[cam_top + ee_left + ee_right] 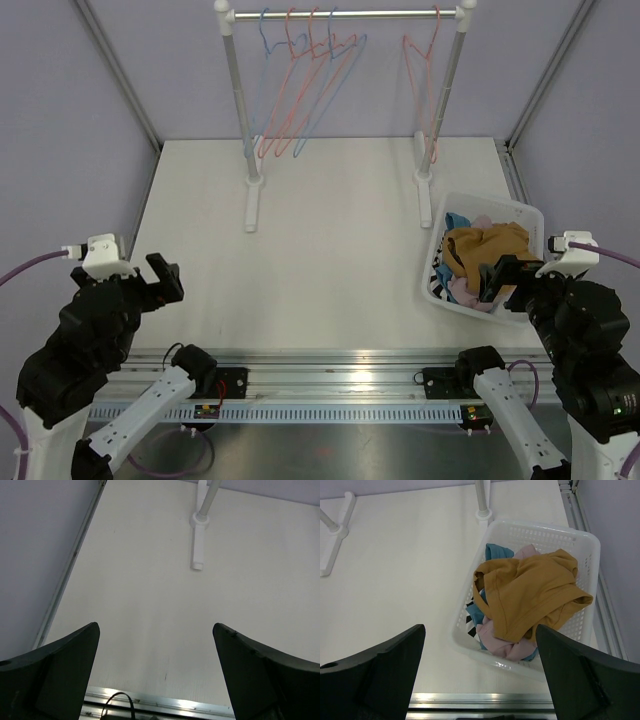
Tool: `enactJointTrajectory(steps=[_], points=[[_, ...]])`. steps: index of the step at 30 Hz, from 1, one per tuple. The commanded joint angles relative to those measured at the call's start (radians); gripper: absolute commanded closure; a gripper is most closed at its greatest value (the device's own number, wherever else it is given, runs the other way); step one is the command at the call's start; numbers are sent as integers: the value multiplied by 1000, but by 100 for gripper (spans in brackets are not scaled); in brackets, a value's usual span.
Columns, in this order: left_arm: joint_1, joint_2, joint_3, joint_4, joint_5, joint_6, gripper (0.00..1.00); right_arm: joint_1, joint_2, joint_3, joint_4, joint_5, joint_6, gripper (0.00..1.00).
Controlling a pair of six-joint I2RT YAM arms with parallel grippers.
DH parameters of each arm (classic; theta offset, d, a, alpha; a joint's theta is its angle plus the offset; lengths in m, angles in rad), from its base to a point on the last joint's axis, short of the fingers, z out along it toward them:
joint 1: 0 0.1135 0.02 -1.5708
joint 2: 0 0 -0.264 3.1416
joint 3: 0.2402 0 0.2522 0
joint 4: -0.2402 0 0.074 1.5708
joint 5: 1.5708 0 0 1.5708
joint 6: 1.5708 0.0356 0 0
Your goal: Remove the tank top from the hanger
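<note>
Aluminium slotted mounting rail (330,385) along the near edge of the cream-white bench (330,250), with both arm bases bolted to it.

Black two-fingered left claw (165,272): jaws spread wide and gripping nothing, above the near-left part of the bench (its wrist view shows the bench surface and one white rack foot (198,555) beyond the fingers).

Black two-fingered right claw (497,275): jaws likewise wide apart and gripping nothing, poised over the near edge of the basket.

White perforated plastic basket (527,215): on the right side of the bench, close to the rack's right foot.

Mustard-yellow tank top (530,595): crumpled on top of the pile in the basket, apart from both claws. The folds make the cut hard to confirm, though strap-like loops show.

Under it lie a teal garment (495,552), a pale pink garment (497,642) and a black-and-white striped scrap (470,620).

White-posted garment rack with a metal bar (350,14): at the far end of the bench.

Blue and red wire hangers (310,90): clustered at the bar's left end, with a single red hanger (420,60) near the right end.
</note>
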Motion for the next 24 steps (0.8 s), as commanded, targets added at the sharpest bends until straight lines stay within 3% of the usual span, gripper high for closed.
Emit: enactJointTrajectory(steps=[1, 9, 24], points=[[3, -46, 48, -106, 22, 28, 1, 3, -15, 4, -9, -50, -37, 0], [3, -103, 65, -122, 51, 42, 1, 4, 4, 26, -5, -38, -35, 0], [3, -127, -41, -8, 50, 42, 1, 3, 45, -37, 75, -38, 1, 0]])
